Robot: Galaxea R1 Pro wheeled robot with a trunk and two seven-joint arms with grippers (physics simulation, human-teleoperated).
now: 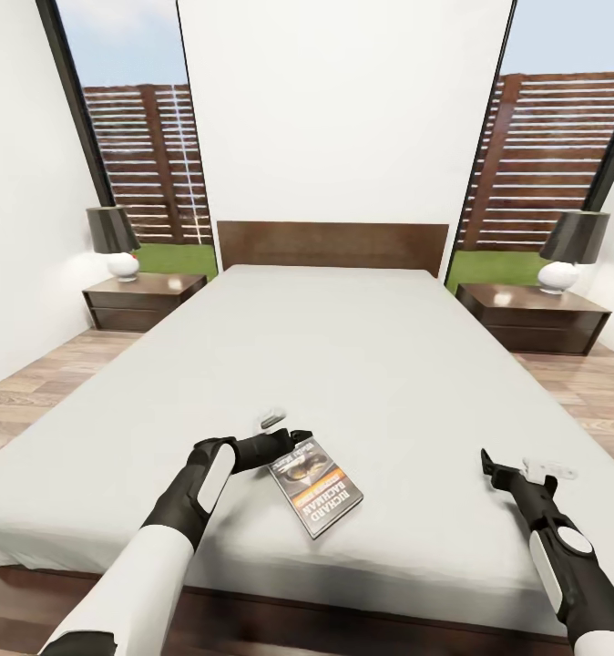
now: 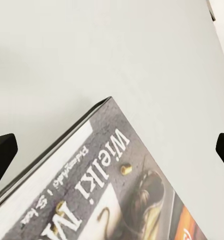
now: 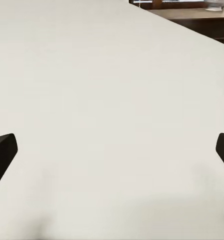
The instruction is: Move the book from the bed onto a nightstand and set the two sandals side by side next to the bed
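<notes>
Currently logged, left to right. Left nightstand (image 1: 141,301): dark wood, lamp on top, well beyond my reach. Left gripper (image 1: 293,442): fingers apart, nothing held; the left wrist view shows both tips flanking the cover's corner. Book (image 1: 315,485): flat on the bed (image 1: 343,364) near its foot edge, just ahead of those fingers and touching or almost touching; I cannot tell which. Its long axis runs diagonally away from the fingertips toward the foot of the mattress. Right gripper (image 1: 507,474): fingers apart over bare mattress, well apart from the book. Right nightstand (image 1: 533,317): matching. I judge the left arm nearer, so the grasp falls to it.
</notes>
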